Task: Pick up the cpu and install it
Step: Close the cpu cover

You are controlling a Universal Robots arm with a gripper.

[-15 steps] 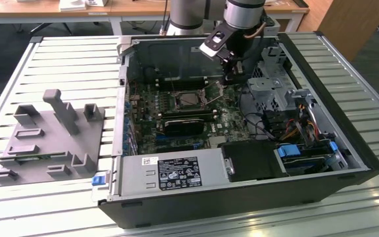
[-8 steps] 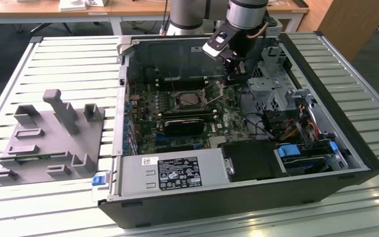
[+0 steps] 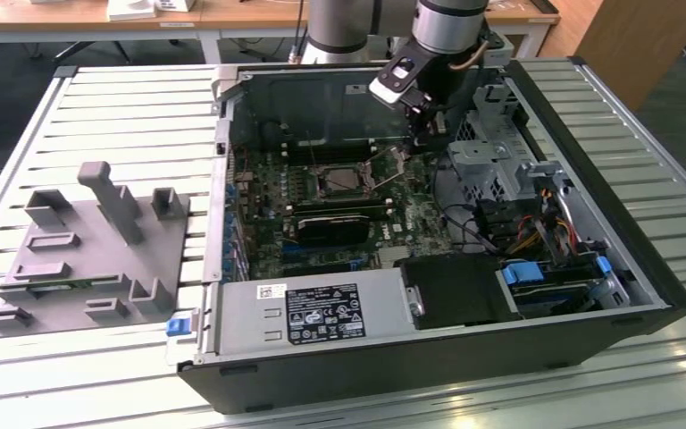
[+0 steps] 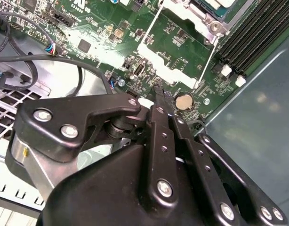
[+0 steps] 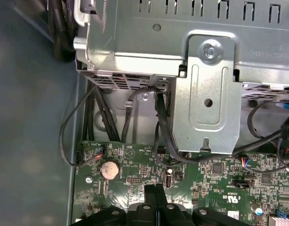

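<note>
My gripper (image 3: 421, 132) hangs inside the open computer case (image 3: 629, 223), over the back right part of the green motherboard (image 3: 319, 223). Its black fingertips (image 4: 158, 92) are pressed together, shut, with nothing showing between them; the first wrist view shows the gripper (image 5: 156, 188) the same way. They hover just above the board beside a round coin battery (image 4: 184, 100). The dark square socket (image 3: 343, 180) with its metal frame lies to the exterior view's left of the gripper, and its silver load plate (image 4: 175, 52) stands open. The cpu is visible.
A metal drive cage (image 5: 205, 94) and black cables (image 5: 161, 122) crowd the board's edge near the fingers. Memory slots (image 4: 257, 33) run beside the socket. A grey tray (image 3: 93, 250) with raised blocks sits on the slatted table (image 3: 93, 107), at the exterior view's left.
</note>
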